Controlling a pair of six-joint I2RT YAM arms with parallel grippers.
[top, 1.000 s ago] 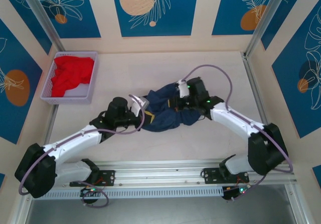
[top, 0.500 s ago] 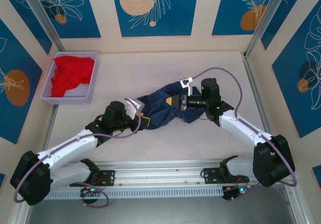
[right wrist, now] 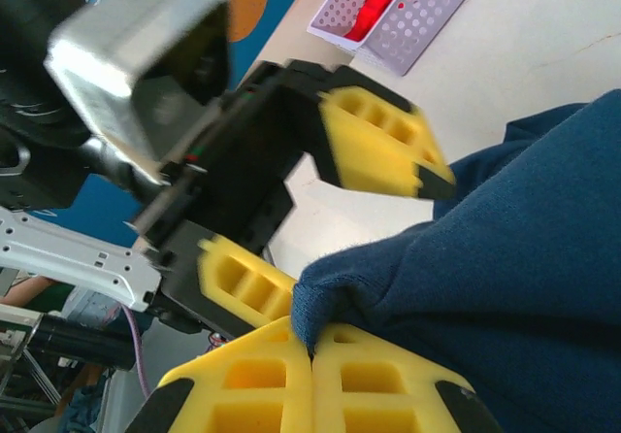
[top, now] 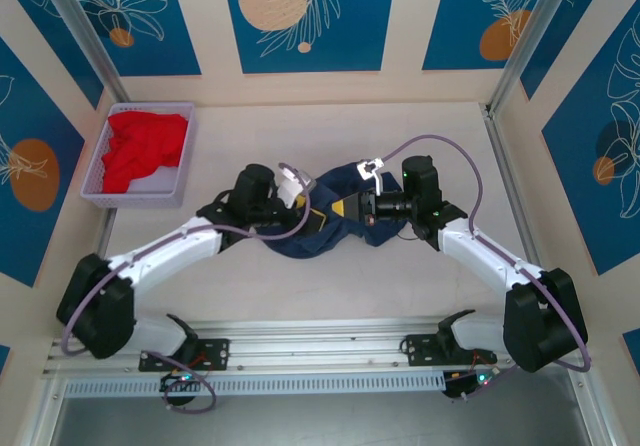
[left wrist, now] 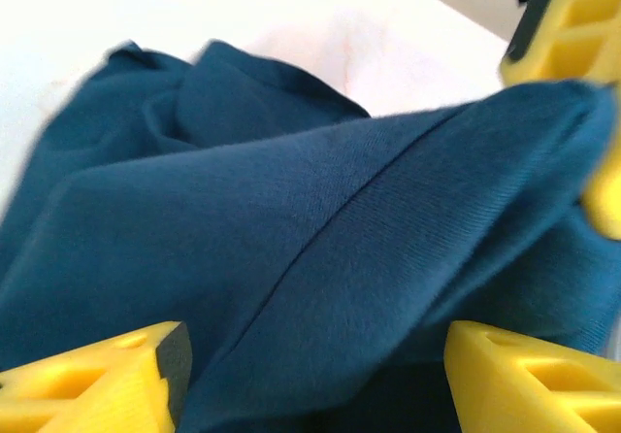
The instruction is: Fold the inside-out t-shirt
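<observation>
The t-shirt [top: 322,228] lies bunched at the middle of the table [top: 400,286], soft, light and limp; it likely sags unless pinched at a hem or seam. The right gripper [right wrist: 312,346] is clamped on a cloth fold; the left gripper [left wrist: 310,360] has its jaws apart over the fabric. The basket [top: 150,107] with the red garment [top: 140,151] sits well apart; the close-set grippers may obstruct each other

The dark blue t-shirt [top: 322,228] lies bunched up in a heap in the middle of the tabletop [top: 300,136]. My right end effector [right wrist: 312,346] pinches one thick fold.
</observation>
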